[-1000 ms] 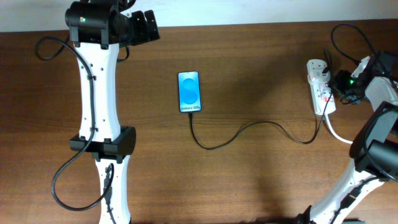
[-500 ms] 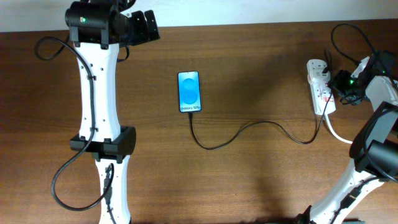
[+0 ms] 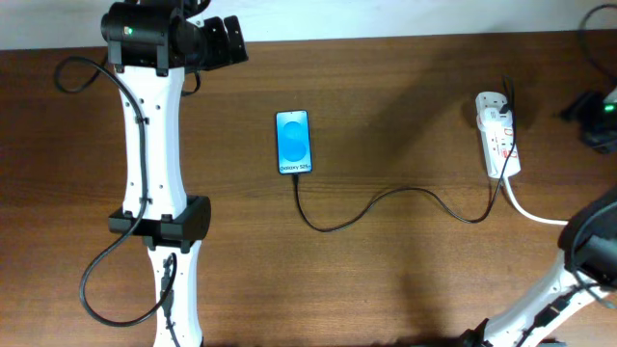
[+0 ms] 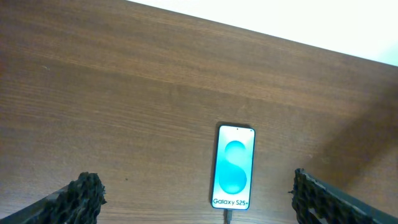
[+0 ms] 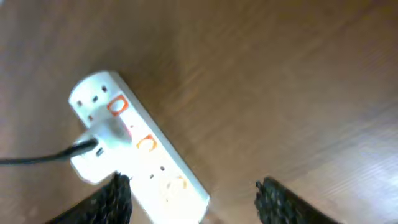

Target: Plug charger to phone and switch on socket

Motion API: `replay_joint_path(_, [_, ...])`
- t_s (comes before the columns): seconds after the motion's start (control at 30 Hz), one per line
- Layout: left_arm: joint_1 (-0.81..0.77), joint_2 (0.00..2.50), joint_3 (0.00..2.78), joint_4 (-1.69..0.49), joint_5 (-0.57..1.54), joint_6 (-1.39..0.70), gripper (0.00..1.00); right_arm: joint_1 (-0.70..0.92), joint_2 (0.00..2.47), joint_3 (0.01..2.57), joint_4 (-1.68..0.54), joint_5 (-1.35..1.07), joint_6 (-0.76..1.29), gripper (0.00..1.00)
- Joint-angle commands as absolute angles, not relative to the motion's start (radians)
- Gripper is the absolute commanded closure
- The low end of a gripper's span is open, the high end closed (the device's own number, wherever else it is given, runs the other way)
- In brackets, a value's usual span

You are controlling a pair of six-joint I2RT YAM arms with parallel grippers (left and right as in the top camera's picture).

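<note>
The charger [image 3: 410, 190] lies nearest the front of the counter [image 3: 415, 289], a thin black line sagging in a loop just below the phone, rising, dipping again, then climbing to the socket. One end meets the phone's near end, by the "Galaxy" lettering; the other runs into a white plug [image 5: 102, 134] seated in the socket. There is broad bare wood in front of the cable, right down to the near edge of the overhead view.

The phone [image 3: 294, 142] lies flat, screen up and lit blue, roughly mid-counter, with bare wood on both sides and behind it.

The socket [image 3: 499, 135] lies well off to the right, its length running front to back, and its thick white cord [image 3: 530, 212] curves away towards the right edge. The right wrist view is blurred, so I cannot tell how its red-marked switches stand.

The right fingers [image 5: 116, 198] are spread apart with nothing between them, held clear of the socket near the right edge. The left fingers [image 4: 84, 191] sit up by the counter's far edge, wide apart and holding nothing, with the phone framed between them farther off. Beyond the far edge is a pale surface.
</note>
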State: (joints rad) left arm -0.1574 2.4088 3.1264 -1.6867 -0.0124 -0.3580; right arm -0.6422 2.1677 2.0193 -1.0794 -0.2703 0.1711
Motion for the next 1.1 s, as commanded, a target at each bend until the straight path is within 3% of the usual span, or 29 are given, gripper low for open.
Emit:
replay_joint_path(0.0, [-0.154, 2.401, 3.125, -1.688, -0.023, -0.343, 0.01, -0.649, 2.095, 2.250, -1.301, -0.411, -0.076, 0.33])
replay_joint_path(0.07, [-0.154, 2.401, 3.125, -1.688, -0.023, -0.343, 0.00, -0.622, 2.044, 2.425, -1.472, -0.509, -0.191, 0.33])
replay_joint_path(0.2, [-0.156, 2.401, 3.125, -1.688, -0.023, -0.343, 0.00, -0.503, 1.907, 2.666, -1.682, -0.514, -0.209, 0.24])
replay_joint_path(0.3, [-0.156, 2.401, 3.125, -1.688, -0.023, -0.343, 0.01, -0.373, 1.768, 2.687, -1.699, -0.501, -0.224, 0.01])
replay_joint_path(0.43, [-0.156, 2.401, 3.125, -1.688, -0.023, -0.343, 0.01, -0.159, 1.683, 2.680, -1.699, -0.500, -0.099, 0.02])
replay_joint_path(0.5, [-0.156, 2.401, 3.125, -1.688, -0.023, -0.343, 0.01, -0.050, 1.685, 2.675, -1.699, -0.386, -0.070, 0.02])
replay_joint_path(0.97, [-0.156, 2.401, 3.125, -1.688, -0.023, -0.343, 0.01, -0.010, 1.676, 2.649, -1.680, -0.342, -0.150, 0.02])
replay_joint_path(1.07, [-0.156, 2.401, 3.125, -1.688, -0.023, -0.343, 0.01, 0.022, 1.516, 2.354, -1.394, -0.252, -0.153, 0.02])
